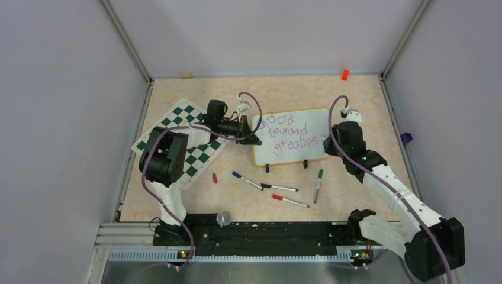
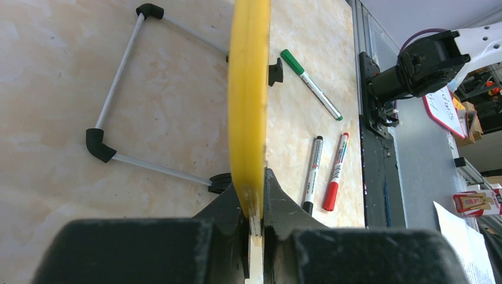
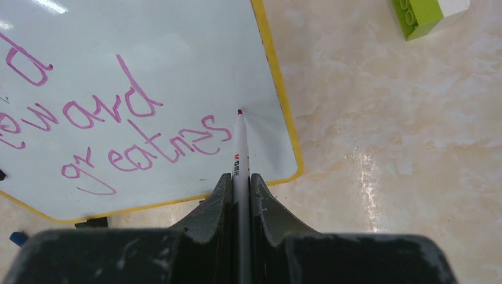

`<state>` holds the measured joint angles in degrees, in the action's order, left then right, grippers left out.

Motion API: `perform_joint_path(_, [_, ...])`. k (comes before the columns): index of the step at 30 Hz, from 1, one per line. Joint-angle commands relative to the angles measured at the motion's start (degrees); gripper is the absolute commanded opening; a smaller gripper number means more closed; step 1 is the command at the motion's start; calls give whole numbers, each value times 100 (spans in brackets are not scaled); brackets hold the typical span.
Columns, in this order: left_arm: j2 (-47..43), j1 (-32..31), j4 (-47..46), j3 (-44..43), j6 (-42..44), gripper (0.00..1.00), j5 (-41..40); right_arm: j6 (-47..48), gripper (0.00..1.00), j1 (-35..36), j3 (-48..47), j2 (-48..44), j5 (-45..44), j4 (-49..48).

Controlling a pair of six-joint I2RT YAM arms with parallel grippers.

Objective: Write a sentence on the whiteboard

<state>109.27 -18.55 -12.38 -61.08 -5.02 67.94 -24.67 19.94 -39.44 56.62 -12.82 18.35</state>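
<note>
Clamped shut, the right pincer is gripping a white-barrelled marker between its 2 fingers. The marker's dark red tip is lying over the whiteboard, just right of the last letter and near the board's right edge. Whether the tip is actually touching the surface is hard to tell.

Clenched as well, the left pincer is pinching the whiteboard's left short edge. From the left wrist, the board is showing only edge-on as a yellow band, so its writing is hidden there. A wire stand is sticking out behind the board.

On the board, the sentence is running in 3 purple lines. The right wrist view is cutting off most of the first line and the start of the second, and the third is reading "greatnes". From above, the words are small and only roughly legible.

Just in front of the whiteboard, 4 loose markers are lying on the table: blue-capped, black-capped, red-capped and green-capped. A purple cap is lying left of them. Left of the whiteboard, a chessboard mat is partly hidden under the left arm.
</note>
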Motion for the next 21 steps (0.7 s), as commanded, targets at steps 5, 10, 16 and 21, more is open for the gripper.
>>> perform_joint_path(5, [70, -72, 113, 43, 344, 0, -353, -46, 0, -140, -152, 201, -112, -508])
perform_joint_path(10, [75, -78, 113, 39, 343, 0, -355, -47, 0, -150, -216, 303, -176, -569])
perform_joint_path(16, [76, -78, 120, 35, 343, 0, -352, 5, 0, -155, -316, 261, -170, -604])
perform_joint_path(21, [72, -73, 118, 43, 343, 0, -352, 32, 0, -149, -306, 275, 35, -664])
